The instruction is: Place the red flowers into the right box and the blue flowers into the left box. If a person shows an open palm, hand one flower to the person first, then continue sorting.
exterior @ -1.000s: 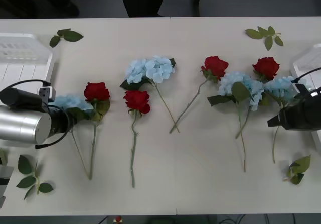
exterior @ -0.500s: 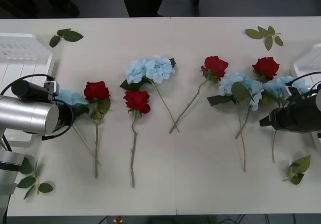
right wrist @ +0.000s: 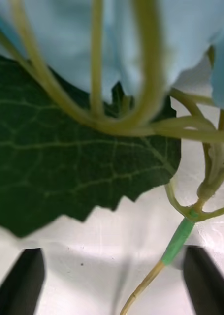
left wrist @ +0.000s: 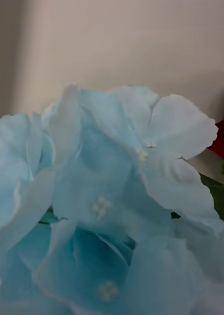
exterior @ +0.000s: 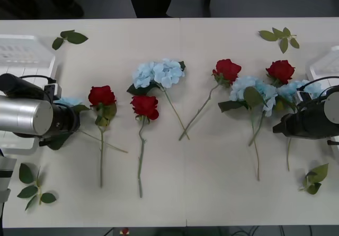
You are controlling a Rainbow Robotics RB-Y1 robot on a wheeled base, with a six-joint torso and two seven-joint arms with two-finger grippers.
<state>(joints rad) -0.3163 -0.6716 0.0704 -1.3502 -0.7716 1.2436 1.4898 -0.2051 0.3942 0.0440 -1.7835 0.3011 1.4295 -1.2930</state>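
Four deep-red artificial roses lie on the table: one (exterior: 101, 96) near the left arm, one (exterior: 144, 106) just right of it, one (exterior: 227, 70) right of centre, and one (exterior: 280, 71) far right. Four pale sky-blue hydrangea clusters are here too: a wide one (exterior: 159, 73) left of centre, one (exterior: 254, 90) on the right with a big leaf across it, one (exterior: 297, 90) partly behind the right arm, and a fourth (exterior: 66, 102) of which just a sliver peeks out beside the left arm's silver barrel, its thin stem trailing right across the first rose's stem.

The left gripper (exterior: 62, 125) sits at the table's left edge right up against that fourth bloom, with pale blue petals (left wrist: 107, 197) pressed up to its camera; I cannot tell how its fingers are set. The right gripper (right wrist: 112, 280) hovers low over the far-right hydrangea's stem (right wrist: 176, 242), its black fingers (right wrist: 24, 280) spread wide, one on each side of the stem and clear of it, a large serrated green leaf (right wrist: 67, 162) just ahead.

The white translucent slotted bin (exterior: 24, 56) stands at far left, and the shallow white tray (exterior: 324, 61) at far right.

Four loose green leaf sprigs sit at the corners: (exterior: 69, 37), (exterior: 280, 37), (exterior: 34, 185), (exterior: 316, 177). The tabletop (exterior: 185, 193) is pale beige; beyond it the floor is dark.
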